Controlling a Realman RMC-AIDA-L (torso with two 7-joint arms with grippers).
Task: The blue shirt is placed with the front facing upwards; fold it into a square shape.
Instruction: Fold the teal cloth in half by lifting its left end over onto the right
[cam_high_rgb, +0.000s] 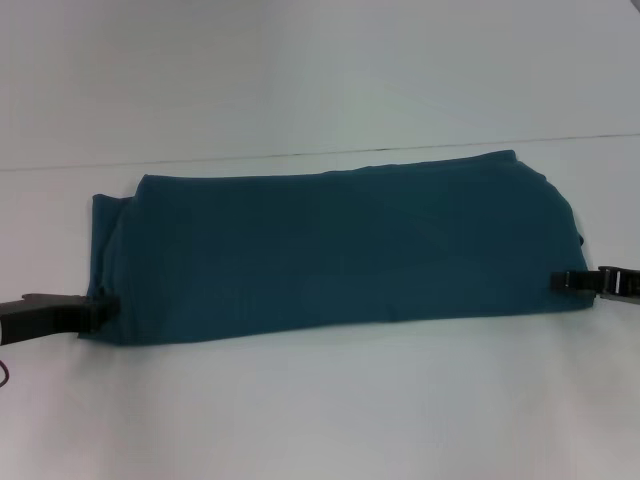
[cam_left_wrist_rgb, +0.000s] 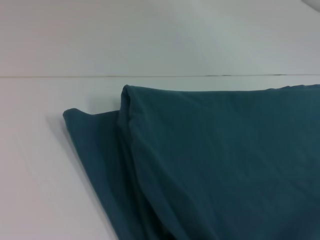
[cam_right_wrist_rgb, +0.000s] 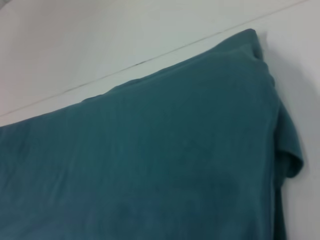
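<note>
The blue shirt (cam_high_rgb: 340, 250) lies mid-bench as a long folded band, plain side up, with the left hand (cam_high_rgb: 100, 308) and right hand (cam_high_rgb: 565, 281) at its two short ends; whether either is pinching cloth I cannot tell. To square it, one end should probably fold evenly over the other, edges matched. The white bench (cam_high_rgb: 320, 410) has open room on every side.

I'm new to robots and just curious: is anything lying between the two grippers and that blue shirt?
Nothing visible. The left gripper and the right gripper are each right at an end of the shirt, which lies folded in a long band on the table.
</note>
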